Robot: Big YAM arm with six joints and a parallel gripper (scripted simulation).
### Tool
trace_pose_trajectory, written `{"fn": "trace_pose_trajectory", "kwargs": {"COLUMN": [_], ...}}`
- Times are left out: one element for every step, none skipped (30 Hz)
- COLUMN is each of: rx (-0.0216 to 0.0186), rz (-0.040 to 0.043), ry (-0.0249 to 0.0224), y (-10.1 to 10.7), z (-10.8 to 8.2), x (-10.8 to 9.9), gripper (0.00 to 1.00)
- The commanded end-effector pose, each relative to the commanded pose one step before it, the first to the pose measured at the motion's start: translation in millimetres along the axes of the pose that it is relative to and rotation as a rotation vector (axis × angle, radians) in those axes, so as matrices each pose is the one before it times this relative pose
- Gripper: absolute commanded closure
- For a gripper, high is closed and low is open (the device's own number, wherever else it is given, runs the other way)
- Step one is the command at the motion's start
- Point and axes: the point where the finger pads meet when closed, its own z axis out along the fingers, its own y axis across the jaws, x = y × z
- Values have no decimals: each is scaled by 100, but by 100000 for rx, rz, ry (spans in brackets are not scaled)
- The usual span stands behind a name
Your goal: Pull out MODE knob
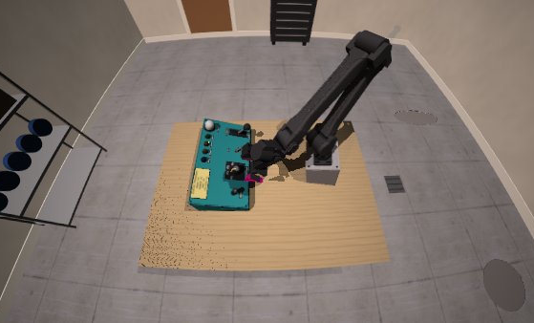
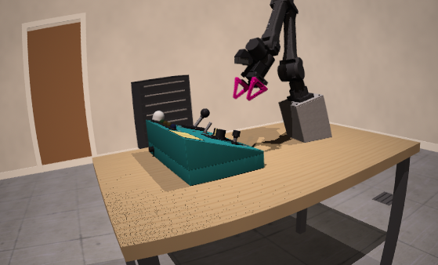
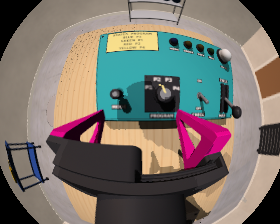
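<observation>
A teal console [image 1: 223, 167] stands on the wooden table; it also shows in the side view [image 2: 203, 154] and the wrist view [image 3: 164, 72]. The PROGRAM knob [image 3: 164, 96] is a dark knob on a black square plate in the middle of the panel's near edge, seen too in the overhead view [image 1: 234, 171]. My gripper [image 2: 250, 88] with pink fingers is open and empty. It hangs well above the console's right edge, apart from it. In the wrist view the gripper's fingers frame the knob plate from above.
On the panel are a white ball [image 3: 224, 56], a row of small dark buttons [image 3: 191, 47], a yellow label [image 3: 130, 42], the round black MODE knob at the left [image 3: 118, 99], and levers at the right [image 3: 227, 103]. The arm's grey base [image 1: 322, 167] stands right of the console.
</observation>
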Motion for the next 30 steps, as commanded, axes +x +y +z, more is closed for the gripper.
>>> {"fn": "trace_pose_trajectory", "kwargs": {"rx": [-460, 0, 0, 0, 0, 0, 0, 0, 0, 0, 0, 0, 0, 0, 0, 62, 409, 178, 87, 126, 102, -64, -74, -77, -73, 65, 0, 0, 147, 106], "rz": [1761, 0, 0, 0, 0, 0, 0, 0, 0, 0, 0, 0, 0, 0, 0, -7, -42, -874, -536, -184, -138, 148, 163, 165, 149, -110, 0, 0, -290, -257], "ry": [-1792, 0, 0, 0, 0, 0, 0, 0, 0, 0, 0, 0, 0, 0, 0, 19, 127, 221, 374, 570, 534, -135, -207, -304, -427, 290, 0, 0, 999, 986], "y": [90, 0, 0, 0, 0, 0, 0, 0, 0, 0, 0, 0, 0, 0, 0, -34, -224, -149, -156, -242, -336, -342, -444, -559, -686, -892, 0, 0, -1066, -1163], "z": [56, 0, 0, 0, 0, 0, 0, 0, 0, 0, 0, 0, 0, 0, 0, 12, 77, 73, 99, 150, 161, 163, 193, 216, 230, 265, 0, 0, 284, 264], "x": [-452, 0, 0, 0, 0, 0, 0, 0, 0, 0, 0, 0, 0, 0, 0, -3, -19, 11, 38, 58, -7, -517, -641, -766, -886, -443, 0, 0, 9, 24], "gripper": [0, 0, 0, 0, 0, 0, 0, 0, 0, 0, 0, 0, 0, 0, 0, 0, 0, 0, 0, 0, 0, 0, 0, 0, 0, 0, 0, 0, 0, 0]}}
